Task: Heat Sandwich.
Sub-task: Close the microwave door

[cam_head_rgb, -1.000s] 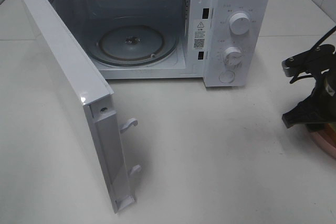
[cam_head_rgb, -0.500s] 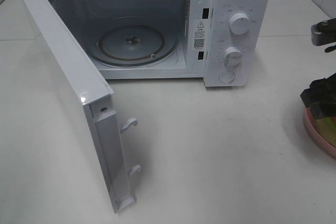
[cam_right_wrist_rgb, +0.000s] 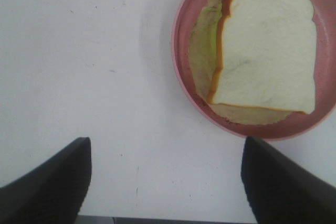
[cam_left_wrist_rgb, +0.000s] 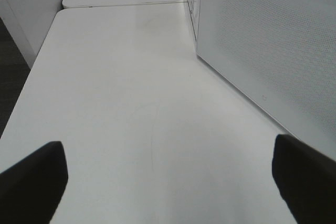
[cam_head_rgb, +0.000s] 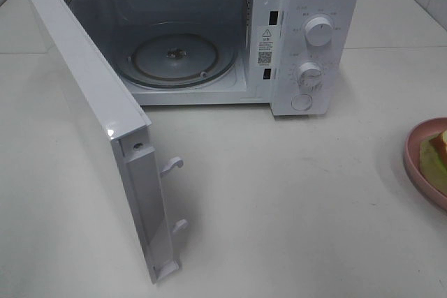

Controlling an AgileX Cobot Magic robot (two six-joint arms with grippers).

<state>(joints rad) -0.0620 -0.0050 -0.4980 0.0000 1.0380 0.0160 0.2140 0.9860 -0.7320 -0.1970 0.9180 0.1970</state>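
Exterior high view: the microwave point(cam_head_rgb: 209, 40) stands at upper centre with its door point(cam_head_rgb: 98, 123) swung wide toward the lower left and the glass turntable point(cam_head_rgb: 174, 59) bare inside. At the right edge, the pink plate point(cam_head_rgb: 412, 165) is cut off by the frame, with a corner of the sandwich point(cam_head_rgb: 438, 153) on it. Neither arm shows here.

Left wrist view: the left gripper point(cam_left_wrist_rgb: 168, 182) has its fingers point(cam_left_wrist_rgb: 34, 179) spread wide over bare table point(cam_left_wrist_rgb: 131, 103), holding nothing, beside the microwave's white side.

Right wrist view: the right gripper point(cam_right_wrist_rgb: 167, 179) hangs released, its fingers point(cam_right_wrist_rgb: 50, 177) well parted at the lower corners, empty; plate and sandwich lie at upper right, apart from them.

Judging by this, the door is open, but the sandwich is not yet lifted, loaded or heated.
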